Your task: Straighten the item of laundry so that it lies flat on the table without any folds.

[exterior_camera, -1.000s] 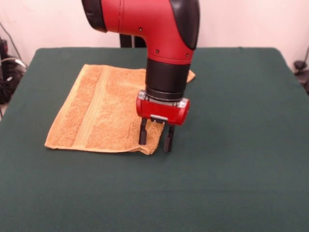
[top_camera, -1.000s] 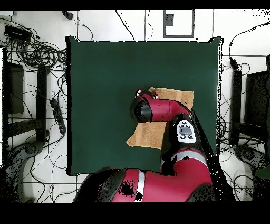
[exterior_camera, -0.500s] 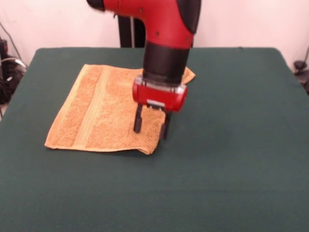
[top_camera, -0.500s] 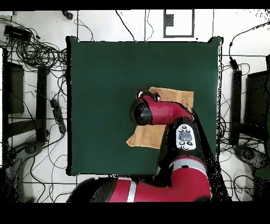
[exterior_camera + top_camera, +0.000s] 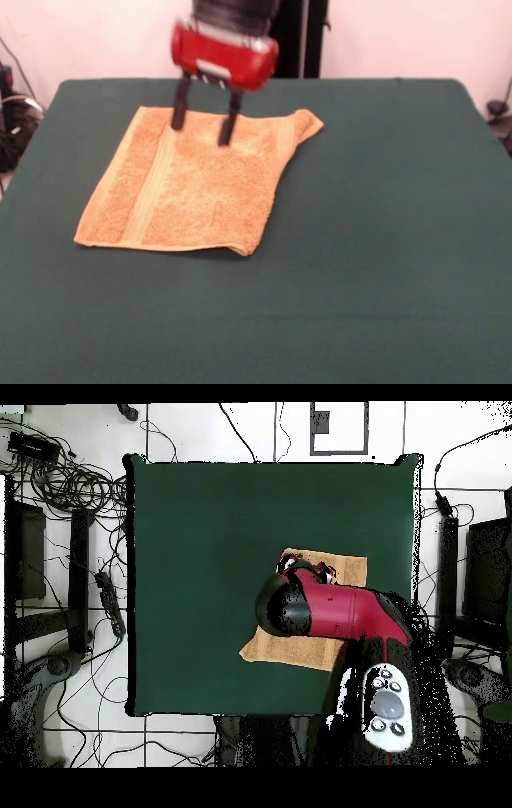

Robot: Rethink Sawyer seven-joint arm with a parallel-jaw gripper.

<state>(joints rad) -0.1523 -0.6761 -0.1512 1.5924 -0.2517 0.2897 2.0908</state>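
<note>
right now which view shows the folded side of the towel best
The front view. There the whole towel lies unobstructed on the table, with its doubled-over right edge and bunched far corner visible, and the open claw above it. In the overhead view the arm covers the towel's middle, so only its ends show.

The towel (image 5: 192, 188) is a looped terry cloth, rough and matt, orange-tan, with a flatter woven band (image 5: 152, 188) that looks smoother than the pile. The tabletop (image 5: 384, 240) has a dark green cloth-like cover, matt and even. The tool (image 5: 202, 126) has a glossy red plastic body and matt black fingers (image 5: 181, 106).
</note>
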